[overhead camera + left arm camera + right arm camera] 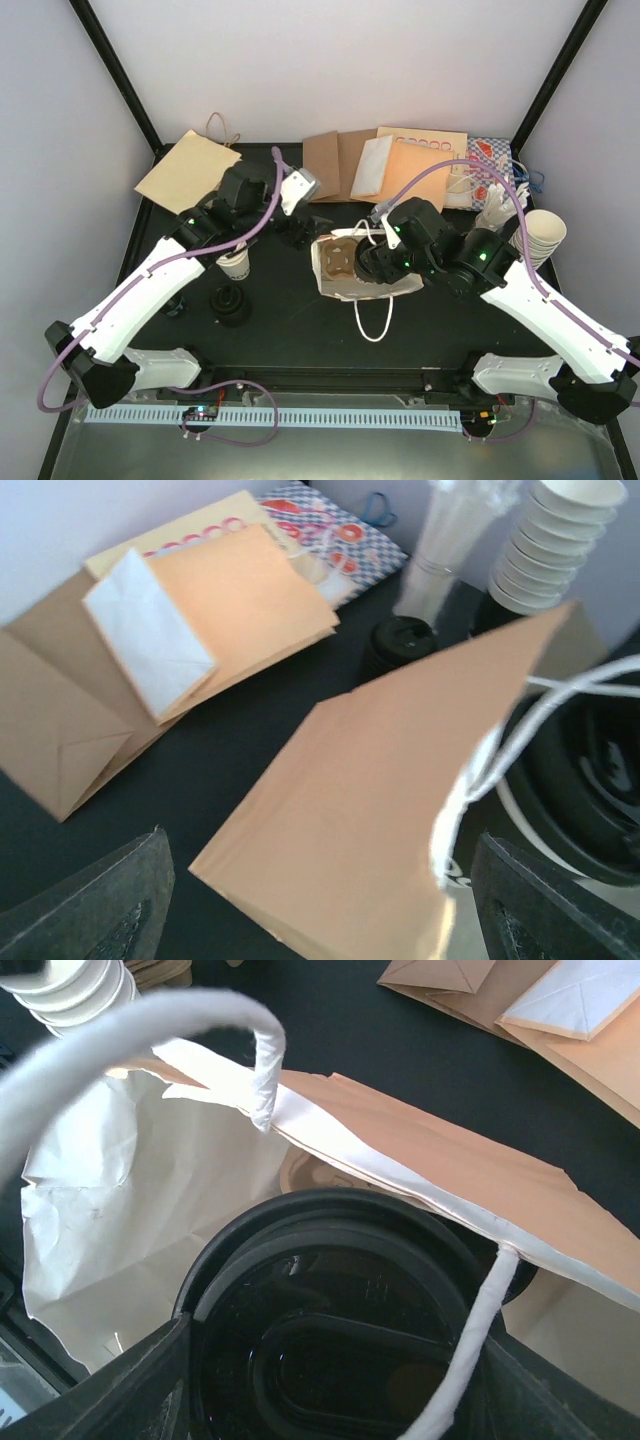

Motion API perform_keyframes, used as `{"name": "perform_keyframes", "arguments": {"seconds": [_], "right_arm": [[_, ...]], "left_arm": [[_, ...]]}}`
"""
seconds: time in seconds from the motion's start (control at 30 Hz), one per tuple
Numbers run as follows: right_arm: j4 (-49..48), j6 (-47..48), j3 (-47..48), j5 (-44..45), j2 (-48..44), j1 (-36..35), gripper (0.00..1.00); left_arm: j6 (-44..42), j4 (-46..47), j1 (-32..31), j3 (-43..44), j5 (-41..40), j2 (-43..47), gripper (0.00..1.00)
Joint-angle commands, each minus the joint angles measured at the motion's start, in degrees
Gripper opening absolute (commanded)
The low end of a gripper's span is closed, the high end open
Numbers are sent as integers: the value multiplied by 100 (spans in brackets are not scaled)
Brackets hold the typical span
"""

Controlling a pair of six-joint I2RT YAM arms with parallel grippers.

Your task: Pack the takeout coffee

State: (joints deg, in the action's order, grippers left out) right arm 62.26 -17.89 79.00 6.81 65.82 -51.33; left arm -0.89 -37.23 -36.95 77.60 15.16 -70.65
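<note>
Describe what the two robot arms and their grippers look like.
The left arm and right arm have white shells with black joints. A purple cable loops along each, and small green lights glow at the joints. The left gripper and right gripper are black, with dark matte wedge-shaped fingers.

Your takeout coffee (330, 1360) is topped in glossy, smooth black plastic. The bag (420, 1180) you see is matt kraft paper outside and creased white paper inside, with twisted white paper-cord handles (265, 1070). The tabletop (300, 320) looks matt black, and the stacked cups (542, 235) are cream paper.
</note>
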Motion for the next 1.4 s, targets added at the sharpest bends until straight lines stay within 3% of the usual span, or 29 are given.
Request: {"name": "perform_keyframes", "arguments": {"seconds": [0.0,0.3,0.47,0.73,1.0,1.37], "right_arm": [[-187,118,0,-67,-87,27,58],[-223,127,6,-109,-60,35,57],[-214,126,-25,-94,-88,34,57],[-202,156,-54,-84,-151,27,57],[-443,317,-325,-374,-377,35,57],[-824,454,-581,-627,-611,32,57]], "left_arm": [[-772,-116,-411,197,149,-177,84],[-977,-91,-774,375,-249,-649,81],[-1184,-164,-803,511,-251,-860,70],[-1447,-324,-917,477,31,-851,44],[-1451,-381,-928,489,-23,-832,2],[-1490,-362,-937,320,-183,-482,2]]}}
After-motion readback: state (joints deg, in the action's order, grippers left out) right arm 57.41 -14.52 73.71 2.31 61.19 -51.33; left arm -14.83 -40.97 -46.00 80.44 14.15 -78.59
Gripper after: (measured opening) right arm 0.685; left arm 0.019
